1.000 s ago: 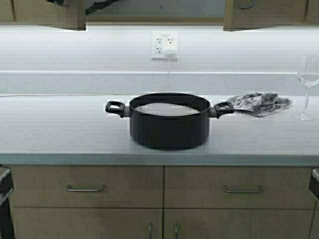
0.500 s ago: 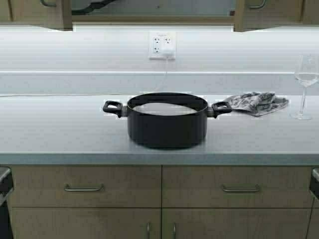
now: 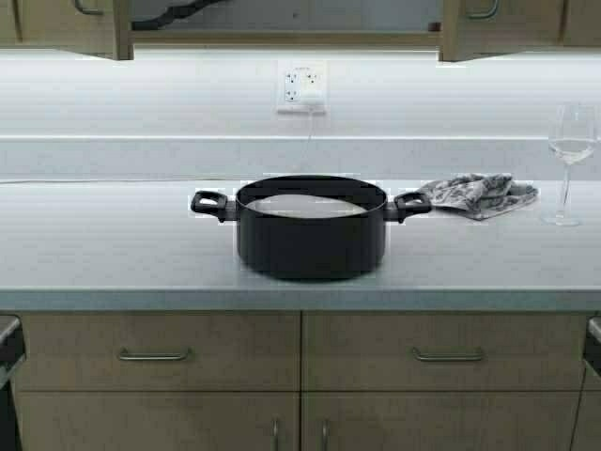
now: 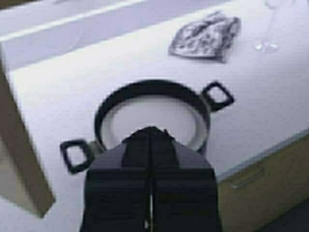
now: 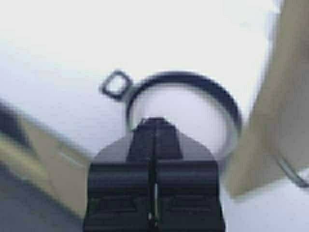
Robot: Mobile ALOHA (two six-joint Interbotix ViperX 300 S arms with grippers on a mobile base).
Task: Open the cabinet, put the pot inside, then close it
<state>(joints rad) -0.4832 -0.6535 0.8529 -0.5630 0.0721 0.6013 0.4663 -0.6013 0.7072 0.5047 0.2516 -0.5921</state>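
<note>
Left gripper [image 4: 151, 133] fully closed, holding nothing, high above the pot [image 3: 311, 225]. Right gripper [image 5: 155, 123] likewise pressed shut, empty, also above pot. Pot upright mid-countertop [image 3: 113, 254], directly below the open cabinet [image 3: 282, 28]. Crumpled cloth [image 3: 479, 194] just right of pot; wine glass [image 3: 569, 160] further right; wall outlet [image 3: 301, 86] behind pot.

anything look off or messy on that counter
Only small things. A patterned cloth lies crumpled on the counter beside the pot, not folded. The cabinet doors above stand open. The pot sits upright, the wine glass stands, and nothing is spilled.
</note>
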